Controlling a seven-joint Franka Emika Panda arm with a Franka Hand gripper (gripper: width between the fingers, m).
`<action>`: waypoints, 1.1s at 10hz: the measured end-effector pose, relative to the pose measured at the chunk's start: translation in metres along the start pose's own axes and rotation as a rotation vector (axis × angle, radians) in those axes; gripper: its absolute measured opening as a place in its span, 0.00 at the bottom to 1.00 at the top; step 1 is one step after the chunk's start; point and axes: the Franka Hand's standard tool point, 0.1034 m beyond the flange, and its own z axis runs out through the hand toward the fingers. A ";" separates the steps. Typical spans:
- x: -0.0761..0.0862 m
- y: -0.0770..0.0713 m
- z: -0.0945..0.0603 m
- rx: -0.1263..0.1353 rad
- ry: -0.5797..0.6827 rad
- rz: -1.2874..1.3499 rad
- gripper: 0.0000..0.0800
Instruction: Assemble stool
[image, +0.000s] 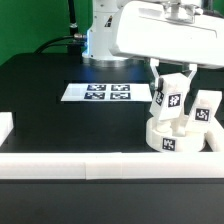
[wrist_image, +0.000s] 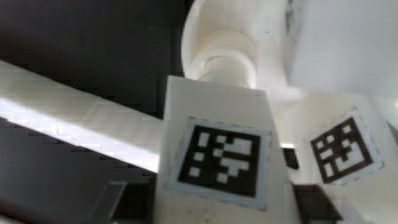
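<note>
A black table fills the frame's left and centre. The marker board lies flat at centre. White border rails cross the lower edge.

Green wall behind black table.

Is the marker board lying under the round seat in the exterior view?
No: the marker board lies flat on the bare black table, apart from the round seat, which sits off toward the exterior view's right against the white rail.

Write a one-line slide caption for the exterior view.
Franka gripper shut on a white tagged plastic leg block over the round white seat, another leg block upright beside it.
</note>
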 end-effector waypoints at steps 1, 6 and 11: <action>-0.001 0.000 0.001 -0.001 -0.002 -0.006 0.41; -0.009 -0.003 0.010 -0.004 -0.007 -0.015 0.41; -0.009 -0.005 0.014 -0.013 0.045 -0.028 0.41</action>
